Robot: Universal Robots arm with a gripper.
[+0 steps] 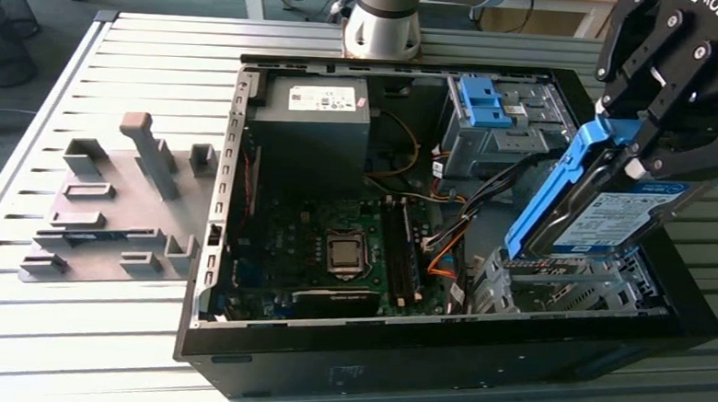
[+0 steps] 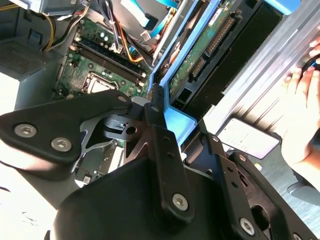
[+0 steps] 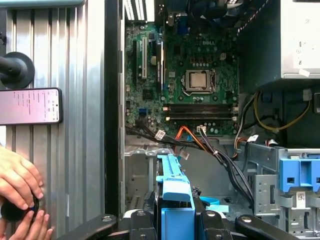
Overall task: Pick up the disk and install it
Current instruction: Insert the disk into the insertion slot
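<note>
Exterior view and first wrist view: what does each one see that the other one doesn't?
The exterior view brings the arm's base, a grey block plate on the table, and the white-and-blue label side of the disk. The first wrist view brings a phone and a person's hands beside the case. Both show the motherboard, the blue bracket, and the gripper shut on the disk.
</note>
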